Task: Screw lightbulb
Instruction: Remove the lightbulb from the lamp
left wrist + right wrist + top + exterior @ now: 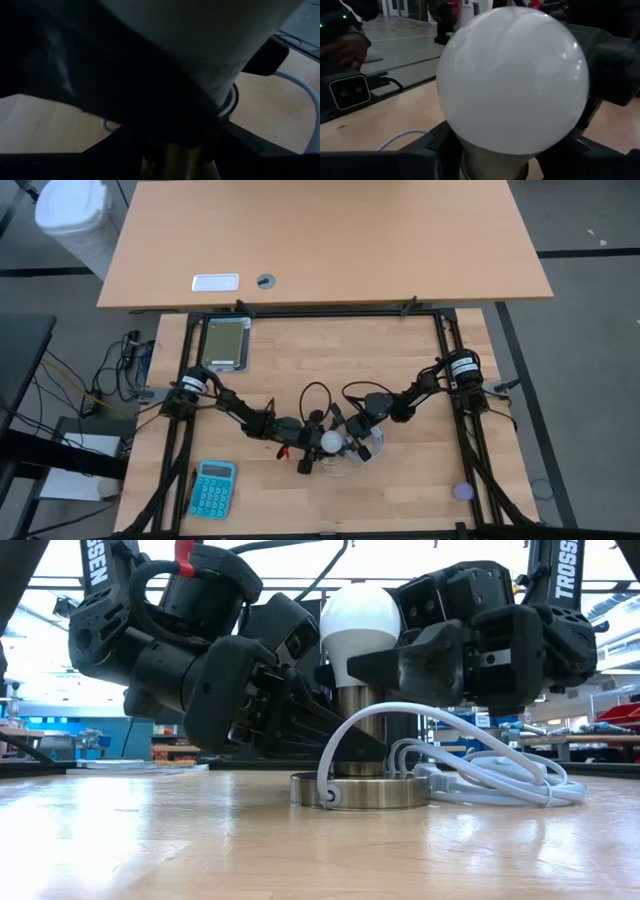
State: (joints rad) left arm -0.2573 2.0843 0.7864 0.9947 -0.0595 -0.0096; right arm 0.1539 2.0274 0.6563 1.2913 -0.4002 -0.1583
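— From above? Lightbulb [329,442] slightly toward the table's [400,360] front, about midway along, left gripper [312,448] and right gripper [350,442] on either side.

— And level? Upright in the socket [358,788], white cord [470,765] looped beside.

— Left wrist? Clamped low, around the socket's stem.

— Right wrist? Fingers [615,65] flanking the globe [512,80]; cannot tell whether pressing.

The bulb [360,625] is small and white, with a round frosted globe narrowing to a metal neck. It stands upright, globe up, just right of centre in the low view's upper half and low centre in the high view [329,442].
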